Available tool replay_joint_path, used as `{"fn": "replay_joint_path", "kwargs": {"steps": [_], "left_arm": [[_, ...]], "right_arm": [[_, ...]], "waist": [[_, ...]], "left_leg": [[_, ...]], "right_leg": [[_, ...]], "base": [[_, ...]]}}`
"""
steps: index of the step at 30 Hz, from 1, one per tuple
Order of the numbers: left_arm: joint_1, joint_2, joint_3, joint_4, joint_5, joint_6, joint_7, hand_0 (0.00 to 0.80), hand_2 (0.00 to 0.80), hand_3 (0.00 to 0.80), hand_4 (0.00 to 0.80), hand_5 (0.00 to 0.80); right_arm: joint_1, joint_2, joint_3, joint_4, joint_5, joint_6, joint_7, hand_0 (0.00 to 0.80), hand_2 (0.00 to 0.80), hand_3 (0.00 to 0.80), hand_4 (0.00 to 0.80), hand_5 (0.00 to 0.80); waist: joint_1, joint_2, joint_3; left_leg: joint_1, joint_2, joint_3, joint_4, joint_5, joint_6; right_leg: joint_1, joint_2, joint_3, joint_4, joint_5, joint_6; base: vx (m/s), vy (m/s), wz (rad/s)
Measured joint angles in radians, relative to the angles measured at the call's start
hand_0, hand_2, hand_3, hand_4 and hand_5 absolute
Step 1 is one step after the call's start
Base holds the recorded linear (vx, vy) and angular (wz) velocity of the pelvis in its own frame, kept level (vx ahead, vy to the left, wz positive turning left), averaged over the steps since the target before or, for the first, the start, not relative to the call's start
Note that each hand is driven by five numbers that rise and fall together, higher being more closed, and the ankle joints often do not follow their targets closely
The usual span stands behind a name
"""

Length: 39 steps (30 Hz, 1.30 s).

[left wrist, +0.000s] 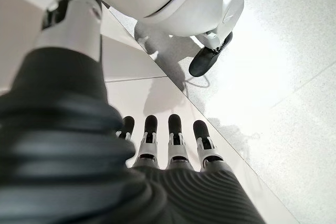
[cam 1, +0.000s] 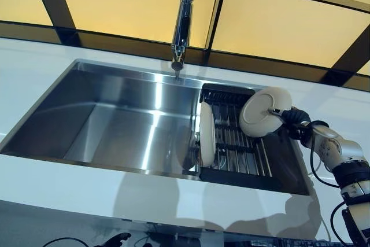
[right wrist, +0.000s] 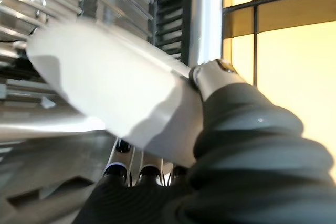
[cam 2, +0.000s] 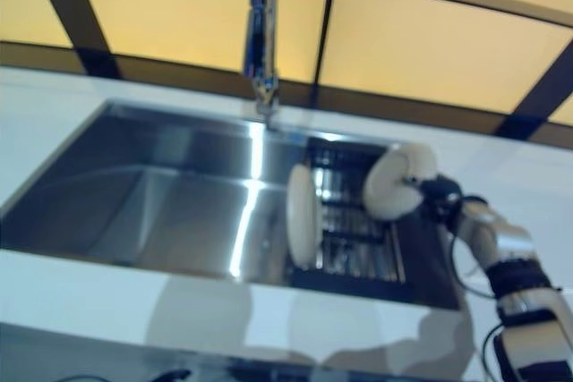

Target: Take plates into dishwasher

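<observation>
While one white plate [cam 1: 207,133] stands upright on edge at the left end of the dark wire rack [cam 1: 240,146] set in the right part of the steel sink [cam 1: 115,120], a second plate [cam 1: 264,111] leans in the rack's right end, the right robot hand's thumb and fingers closing on its rim. The task thus appears still to be done: both plates are in the rack, and the second plate is not yet lifted out. Head views show the whole layout, including the faucet [cam 1: 184,18] and the white counter [cam 1: 69,186]. The right wrist view alone shows the closing hand closely, the thumb on the plate's face and fingers beneath. The left wrist view alone shows the left robot hand [left wrist: 168,145], fingers straight and holding nothing, over the floor [left wrist: 283,77].
</observation>
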Motion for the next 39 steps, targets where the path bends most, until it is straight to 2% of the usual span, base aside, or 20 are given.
{"fn": "replay_joint_path", "kwargs": {"steps": [24, 28, 32, 39], "left_arm": [[0.0, -0.02, -0.001, 0.005, 0.006, -0.015, 0.033, 0.0, 0.0, 0.0, 0.0, 0.0], [-0.007, -0.035, 0.001, 0.017, 0.013, 0.029, 0.076, 0.0, 0.0, 0.0, 0.0, 0.0], [-0.008, -0.064, 0.039, 0.05, 0.002, 0.102, 0.115, 0.0, 0.0, 0.0, 0.0, 0.0], [-0.01, -0.071, 0.045, 0.053, 0.015, 0.139, 0.107, 0.0, 0.0, 0.0, 0.0, 0.0]], "right_arm": [[-0.03, -0.023, 0.001, -0.025, -0.069, -0.013, -0.14, 0.8, 0.8, 0.8, 0.8, 0.8], [-0.035, -0.049, 0.0, -0.043, -0.069, -0.013, -0.158, 0.8, 0.8, 0.8, 0.8, 0.8], [-0.037, -0.062, -0.004, -0.074, -0.069, -0.013, -0.184, 0.8, 0.8, 0.8, 0.8, 0.8], [-0.036, -0.082, -0.004, -0.081, -0.07, -0.014, -0.221, 0.8, 0.8, 0.8, 0.8, 0.8]], "waist": [[-0.005, 0.001, 0.0], [-0.006, 0.004, -0.006], [-0.007, 0.012, -0.017], [-0.014, 0.019, -0.03]], "left_leg": [[0.03, 0.0, 0.005, -0.001, -0.001, -0.001], [0.037, 0.001, 0.008, -0.001, -0.002, -0.002], [0.048, 0.001, 0.018, -0.001, -0.003, -0.001], [0.07, -0.004, 0.038, 0.023, -0.023, 0.005]], "right_leg": [[0.026, 0.001, 0.003, 0.0, -0.002, -0.004], [0.031, 0.001, 0.006, 0.0, -0.002, -0.004], [0.036, 0.001, 0.016, 0.0, -0.002, -0.004], [0.033, -0.009, 0.051, 0.041, -0.015, -0.001]], "base": [[-0.006, 0.018, 0.0], [-0.059, 0.09, -0.02], [-0.061, 0.112, -0.06], [-0.003, 0.093, -0.12]]}}
